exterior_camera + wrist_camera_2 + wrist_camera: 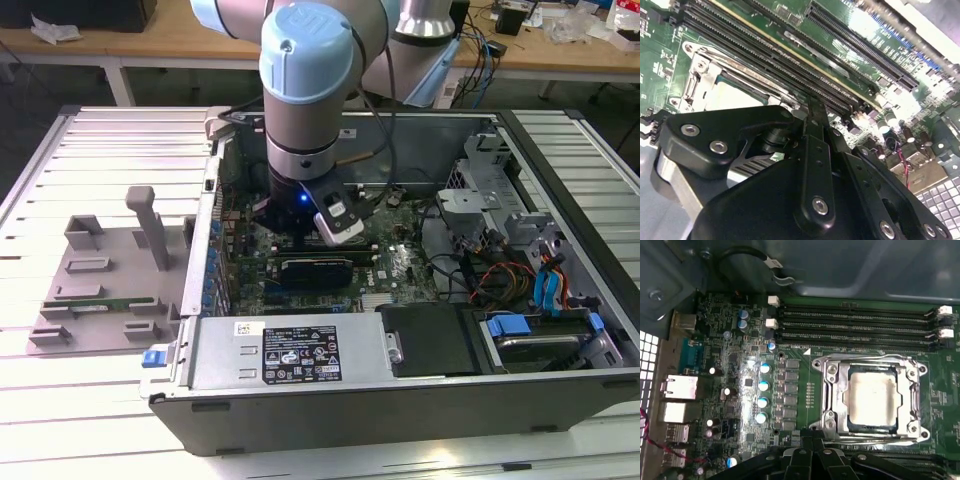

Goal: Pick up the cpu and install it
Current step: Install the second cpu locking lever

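My fingers [815, 112] come together into one narrow black tip with nothing between them, so they are clenched and empty, hovering just over the motherboard [730, 390]. In the first wrist view my gripper [812, 442] sits just beside the near edge of the socket frame [832, 390], apart from it. The cpu [874, 397] lies flat inside that silvery frame, its pale metal lid facing up, already seated and not touching my fingers; in the second wrist view one corner of it [732, 97] shows beside my knuckle. I count one cpu and one socket frame. Beyond the frame run four long black memory slots [855, 327], side by side. In the exterior view my arm [305, 110] reaches down into the open computer case [400, 400], which rests on a slatted table [110, 390].
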`<action>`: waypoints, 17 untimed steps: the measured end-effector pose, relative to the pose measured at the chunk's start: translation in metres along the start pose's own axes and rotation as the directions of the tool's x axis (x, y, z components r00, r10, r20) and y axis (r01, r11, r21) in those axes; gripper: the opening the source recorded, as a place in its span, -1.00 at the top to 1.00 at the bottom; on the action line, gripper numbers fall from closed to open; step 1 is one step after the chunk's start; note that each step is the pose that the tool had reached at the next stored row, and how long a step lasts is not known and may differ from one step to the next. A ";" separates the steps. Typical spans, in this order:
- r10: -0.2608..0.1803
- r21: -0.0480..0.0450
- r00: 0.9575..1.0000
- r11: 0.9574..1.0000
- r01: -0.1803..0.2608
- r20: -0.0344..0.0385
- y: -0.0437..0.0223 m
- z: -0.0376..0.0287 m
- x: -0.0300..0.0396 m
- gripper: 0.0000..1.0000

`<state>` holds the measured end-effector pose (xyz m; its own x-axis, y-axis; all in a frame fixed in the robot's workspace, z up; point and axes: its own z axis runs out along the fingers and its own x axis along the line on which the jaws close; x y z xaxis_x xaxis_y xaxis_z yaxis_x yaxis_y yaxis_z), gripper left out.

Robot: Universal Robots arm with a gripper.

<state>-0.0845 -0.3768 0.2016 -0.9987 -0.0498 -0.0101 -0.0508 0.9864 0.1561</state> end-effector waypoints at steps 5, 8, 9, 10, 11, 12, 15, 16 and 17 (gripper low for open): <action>-0.010 -0.001 1.000 1.000 0.010 -0.002 0.0023 0.0024 0.0000 0.79; -0.010 -0.002 1.000 1.000 0.010 0.000 0.0028 0.0008 -0.0001 0.79; -0.010 -0.001 1.000 1.000 0.010 -0.001 0.0033 -0.0036 0.0000 0.79; -0.010 -0.001 1.000 1.000 0.010 -0.001 0.0038 -0.0061 -0.0001 0.79; -0.010 -0.001 1.000 1.000 0.010 -0.001 0.0042 -0.0076 -0.0003 0.79; -0.010 0.000 1.000 1.000 0.010 -0.001 0.0054 -0.0086 -0.0021 0.79; -0.010 0.010 1.000 1.000 0.010 -0.003 0.0134 -0.0082 -0.0138 0.79; -0.010 0.011 1.000 1.000 0.010 -0.003 0.0146 -0.0081 -0.0159 0.79; -0.010 0.012 1.000 1.000 0.010 -0.004 0.0157 -0.0082 -0.0175 0.79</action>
<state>-0.0678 -0.3617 0.2122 -0.9981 -0.0604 -0.0078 -0.0609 0.9877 0.1440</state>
